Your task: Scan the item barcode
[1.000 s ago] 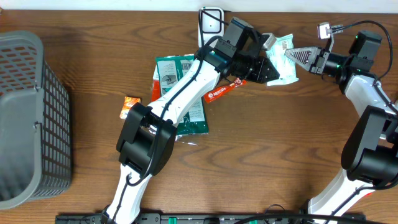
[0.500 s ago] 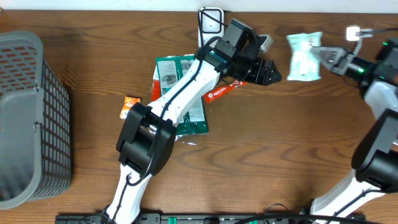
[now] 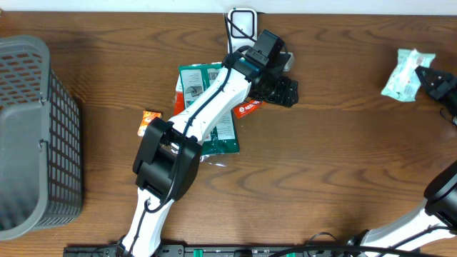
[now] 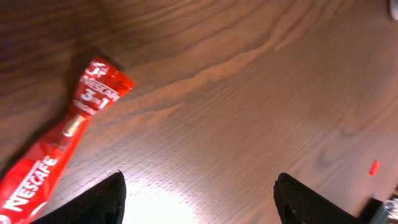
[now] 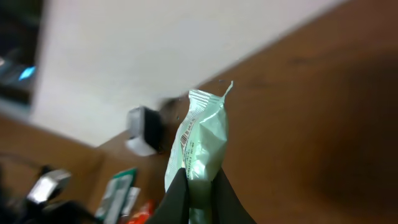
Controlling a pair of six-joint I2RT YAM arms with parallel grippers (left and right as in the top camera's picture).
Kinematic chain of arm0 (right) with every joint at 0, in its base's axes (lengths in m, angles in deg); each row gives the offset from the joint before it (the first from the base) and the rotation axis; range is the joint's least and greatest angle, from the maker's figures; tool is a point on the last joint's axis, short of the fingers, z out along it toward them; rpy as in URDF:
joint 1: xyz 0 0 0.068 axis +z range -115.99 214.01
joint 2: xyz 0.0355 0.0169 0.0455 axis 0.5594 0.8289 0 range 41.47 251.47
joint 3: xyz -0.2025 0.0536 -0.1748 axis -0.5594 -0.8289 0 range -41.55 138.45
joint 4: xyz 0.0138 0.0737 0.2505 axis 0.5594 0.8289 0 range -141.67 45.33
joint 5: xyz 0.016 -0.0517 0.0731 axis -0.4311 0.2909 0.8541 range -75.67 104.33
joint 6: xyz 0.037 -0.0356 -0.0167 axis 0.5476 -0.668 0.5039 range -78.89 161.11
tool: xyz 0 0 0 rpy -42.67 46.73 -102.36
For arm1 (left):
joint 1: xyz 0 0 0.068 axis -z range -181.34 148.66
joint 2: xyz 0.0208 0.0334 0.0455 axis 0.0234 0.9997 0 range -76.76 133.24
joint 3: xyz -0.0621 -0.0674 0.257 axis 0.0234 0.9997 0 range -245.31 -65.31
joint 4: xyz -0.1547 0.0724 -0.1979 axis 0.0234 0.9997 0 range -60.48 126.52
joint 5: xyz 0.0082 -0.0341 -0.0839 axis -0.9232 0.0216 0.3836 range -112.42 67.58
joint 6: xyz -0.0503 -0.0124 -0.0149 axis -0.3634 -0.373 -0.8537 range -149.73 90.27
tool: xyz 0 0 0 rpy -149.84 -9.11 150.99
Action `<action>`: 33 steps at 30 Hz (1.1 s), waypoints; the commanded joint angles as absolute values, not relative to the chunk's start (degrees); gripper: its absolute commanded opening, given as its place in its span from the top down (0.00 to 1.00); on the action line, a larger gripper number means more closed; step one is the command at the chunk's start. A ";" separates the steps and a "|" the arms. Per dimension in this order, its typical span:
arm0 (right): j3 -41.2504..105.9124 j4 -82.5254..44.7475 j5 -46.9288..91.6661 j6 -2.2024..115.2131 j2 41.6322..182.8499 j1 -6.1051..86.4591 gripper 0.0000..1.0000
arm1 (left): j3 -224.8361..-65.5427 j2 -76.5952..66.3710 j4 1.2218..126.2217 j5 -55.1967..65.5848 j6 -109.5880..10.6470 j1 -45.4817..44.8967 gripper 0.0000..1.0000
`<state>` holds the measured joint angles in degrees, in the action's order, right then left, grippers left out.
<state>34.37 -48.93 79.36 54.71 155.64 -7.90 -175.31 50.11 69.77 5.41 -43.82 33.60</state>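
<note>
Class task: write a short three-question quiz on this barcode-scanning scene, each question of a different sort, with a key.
1. True or false: the left gripper is open, and the red Nescafe sachet lies unheld on the table.
2. What is the right gripper shut on? A: a pale green packet; B: the red sachet; C: nothing.
3. Fill in: in the overhead view, the grey basket stands at the table's ___ edge.
Key: 1 true; 2 A; 3 left.
</note>
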 commanded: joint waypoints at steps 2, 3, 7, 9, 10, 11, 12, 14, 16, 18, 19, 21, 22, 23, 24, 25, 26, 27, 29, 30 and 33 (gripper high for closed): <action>34.66 -39.18 60.17 42.76 154.94 -7.44 0.99 | -176.29 48.69 70.01 3.18 -42.40 33.36 0.25; 34.83 -36.28 55.43 40.31 154.94 -7.07 0.99 | -176.29 48.69 70.01 3.18 -42.40 33.36 0.24; 35.29 -30.35 36.85 34.85 154.94 -5.23 0.99 | -176.29 48.69 70.01 1.63 -42.40 33.36 0.24; 35.29 -30.22 31.87 34.80 154.94 -4.62 0.99 | -176.29 48.69 70.03 0.82 -42.40 33.36 0.24; 35.34 -30.22 30.60 34.82 154.94 -4.49 0.99 | -176.27 48.69 70.03 0.84 -42.42 33.36 0.25; 35.45 -30.16 29.64 34.82 154.94 -4.47 0.99 | -176.27 48.69 70.03 0.84 -42.42 33.36 0.24; 35.51 -30.13 28.70 34.89 154.94 -4.44 0.99 | -176.27 48.69 70.03 0.84 -42.40 33.36 0.24; 35.93 -29.65 27.30 35.33 154.94 -4.44 0.99 | -176.27 48.69 70.03 0.84 -42.40 33.40 0.25; 37.41 -27.66 25.77 35.33 154.94 -4.36 0.99 | -176.18 48.69 70.03 0.82 -42.40 33.40 0.24; 40.04 -24.95 24.43 35.28 154.94 -4.20 0.99 | -176.14 48.73 70.03 0.80 -42.27 33.47 0.24; 41.70 -23.49 23.89 35.30 154.94 -4.12 0.99 | -176.07 48.73 70.01 0.74 -41.90 33.47 0.24; 45.81 -20.32 22.45 35.26 154.94 -3.90 0.99 | -176.05 48.73 70.36 -1.28 -41.77 33.47 0.24; 48.14 -18.64 20.94 35.22 154.94 -3.81 0.99 | -176.05 48.73 70.73 -3.48 -41.63 33.44 0.24; 50.88 -16.87 18.82 35.22 154.94 -3.74 0.99 | -176.05 48.71 71.05 -6.35 -40.43 33.44 0.25; 53.17 -15.67 17.31 35.19 154.94 -3.74 0.99 | -176.05 48.67 71.01 -9.17 -39.30 33.36 0.25; 55.73 -14.44 16.04 34.74 154.94 -3.77 0.99 | -176.05 48.49 70.75 -13.12 -38.40 33.12 0.25; 57.76 -13.30 15.17 33.84 154.94 -3.77 0.99 | -176.05 48.19 70.36 -16.66 -37.46 32.83 0.24; 59.82 -11.99 14.05 32.90 154.94 -3.77 0.99 | -176.05 47.86 69.85 -20.31 -36.67 32.37 0.24; 63.47 -9.50 10.42 31.44 154.94 -3.77 0.99 | -176.05 46.85 68.52 -26.43 -34.71 30.86 0.24; 65.19 -8.61 8.46 30.74 154.94 -3.77 0.99 | -176.05 46.33 67.47 -28.53 -33.31 29.60 0.23; 68.12 -7.91 6.03 30.01 154.94 -3.83 0.99 | -176.05 45.13 64.91 -29.82 -31.41 24.79 0.23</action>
